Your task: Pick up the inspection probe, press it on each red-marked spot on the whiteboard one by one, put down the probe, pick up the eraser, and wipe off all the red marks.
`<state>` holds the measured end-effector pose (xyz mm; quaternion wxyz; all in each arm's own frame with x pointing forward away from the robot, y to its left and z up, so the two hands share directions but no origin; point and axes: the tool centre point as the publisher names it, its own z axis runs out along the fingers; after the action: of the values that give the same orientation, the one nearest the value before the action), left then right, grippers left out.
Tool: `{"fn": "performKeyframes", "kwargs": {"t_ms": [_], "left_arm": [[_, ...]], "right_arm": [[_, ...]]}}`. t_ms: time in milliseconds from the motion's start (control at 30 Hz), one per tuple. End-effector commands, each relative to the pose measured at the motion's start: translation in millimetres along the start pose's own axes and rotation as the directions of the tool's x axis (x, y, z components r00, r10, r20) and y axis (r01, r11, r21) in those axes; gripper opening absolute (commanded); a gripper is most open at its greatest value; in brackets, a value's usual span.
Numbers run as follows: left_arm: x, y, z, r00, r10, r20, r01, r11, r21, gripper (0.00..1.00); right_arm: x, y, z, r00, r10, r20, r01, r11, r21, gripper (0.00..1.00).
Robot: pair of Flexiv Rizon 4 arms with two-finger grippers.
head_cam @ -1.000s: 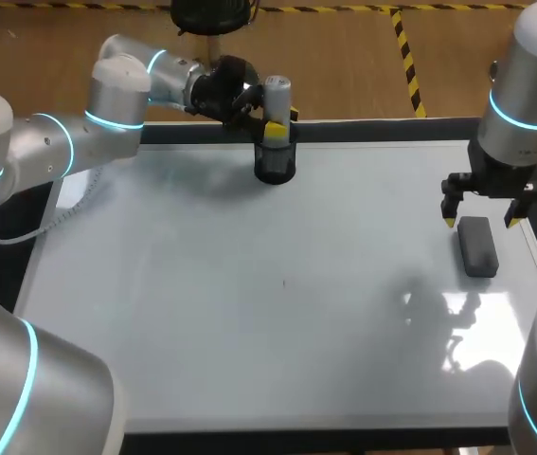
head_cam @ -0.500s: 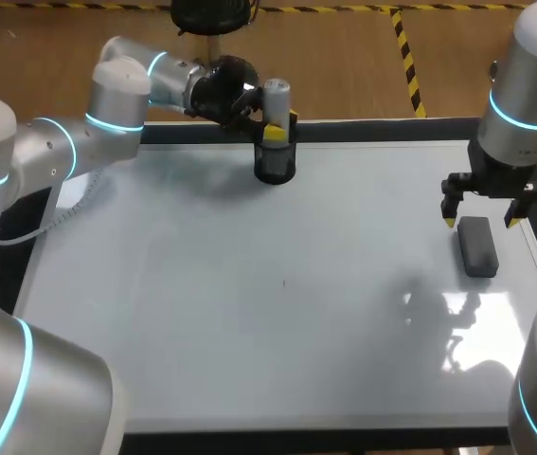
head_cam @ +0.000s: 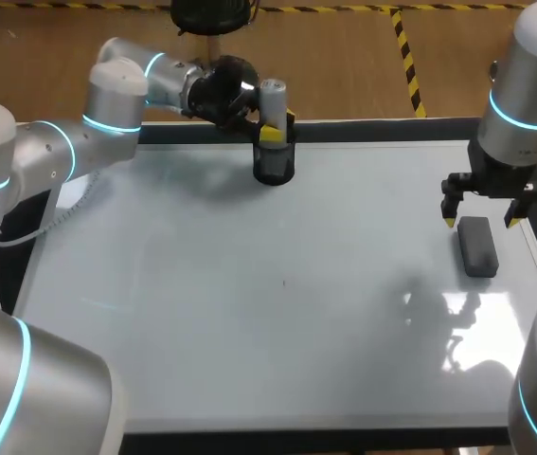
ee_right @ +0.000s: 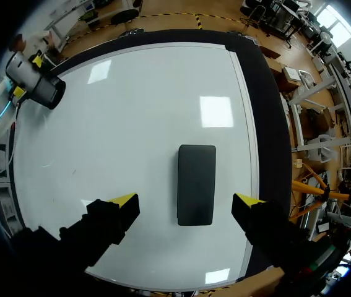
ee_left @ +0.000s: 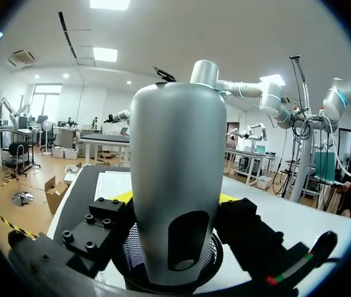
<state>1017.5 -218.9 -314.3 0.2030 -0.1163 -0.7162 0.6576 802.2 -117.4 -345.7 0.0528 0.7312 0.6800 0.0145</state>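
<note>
**Left gripper clamped on the probe at the far edge; right gripper spread above the eraser**

The left gripper (head_cam: pixel 280 124) is pressed onto the inspection probe (head_cam: pixel 274 99) from two sides. In the left wrist view its black finger blocks sit tight against the probe's body. The probe is a smooth grey, rounded-top shell with a dark oval recess low on its face. It stands nearly upright, with its foot inside a black mesh holder (head_cam: pixel 274 167) directly under the gripper. The holder sits right at the far edge of the whiteboard (head_cam: pixel 249 303), with a dark frame strip just beyond it.

The right gripper (ee_right: pixel 187 199) hangs with its fingers spread wide and holds nothing. The eraser (ee_right: pixel 197 184), a flat dark grey rounded block, lies on the board beneath and just ahead of it, lengthwise between the two yellow tips and touching neither. To the gripper's right the board's edge and black border are near. To its left, bare white board stretches to the probe holder, well apart.
</note>
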Motion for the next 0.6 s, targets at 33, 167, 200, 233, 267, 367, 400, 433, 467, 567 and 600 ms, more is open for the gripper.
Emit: {"fn": "performKeyframes", "kwargs": {"t_ms": [33, 167, 200, 233, 267, 367, 400, 433, 467, 567, 600], "left_arm": [[1.5, -3.9, -2, 1.000, 0.001, -0.002, -0.001, 1.000, -0.001, 0.88], [4.3, -9.2, -1, 1.000, 0.010, -0.004, -0.010, 1.000, -0.004, 0.95], [5.0, -10.8, -2, 1.000, 0.013, 0.000, -0.013, 1.000, -0.004, 0.93], [5.6, -12.5, -2, 1.000, 0.014, 0.006, -0.014, 1.000, -0.002, 0.93], [6.2, -14.2, -3, 1.000, 0.019, 0.006, -0.019, 1.000, -0.004, 0.94], [7.4, -18.1, -5, 1.000, 0.026, 0.010, -0.026, 1.000, -0.008, 0.95], [8.4, -19.6, -6, 1.000, 0.027, 0.011, -0.026, 1.000, -0.008, 0.95], [9.0, -21.1, -7, 1.000, 0.027, 0.012, -0.027, 1.000, -0.007, 0.95], [9.4, -22.1, -8, 1.000, 0.027, 0.013, -0.027, 1.000, -0.007, 0.96], [10.1, -26.6, -11, 0.999, 0.031, 0.024, -0.031, 0.999, -0.010, 0.93], [10.7, -28.5, -12, 0.999, 0.033, 0.025, -0.033, 0.999, -0.011, 0.93]], "right_arm": [[-1, 0, -1, 1.000, -0.001, -0.001, 0.001, 1.000, 0.000, 1.00], [-1, 0, -1, 1.000, -0.001, -0.001, 0.001, 1.000, 0.000, 1.00], [-1, 0, -1, 1.000, -0.001, -0.001, 0.001, 1.000, 0.000, 1.00], [-1, 0, -1, 1.000, -0.001, -0.001, 0.001, 1.000, 0.000, 1.00], [-1, 0, -1, 1.000, -0.001, -0.001, 0.001, 1.000, 0.000, 1.00], [-1, 0, -1, 1.000, -0.001, -0.001, 0.001, 1.000, 0.000, 1.00], [-1, 0, -1, 1.000, -0.001, -0.001, 0.001, 1.000, 0.000, 1.00], [-1, 0, -1, 1.000, -0.001, -0.001, 0.001, 1.000, 0.000, 1.00], [-1, 0, -1, 1.000, -0.001, -0.001, 0.001, 1.000, 0.000, 1.00], [-1, 0, -1, 1.000, -0.001, -0.001, 0.001, 1.000, 0.000, 1.00], [-1, 0, -1, 1.000, -0.001, -0.001, 0.001, 1.000, 0.000, 1.00]]}}
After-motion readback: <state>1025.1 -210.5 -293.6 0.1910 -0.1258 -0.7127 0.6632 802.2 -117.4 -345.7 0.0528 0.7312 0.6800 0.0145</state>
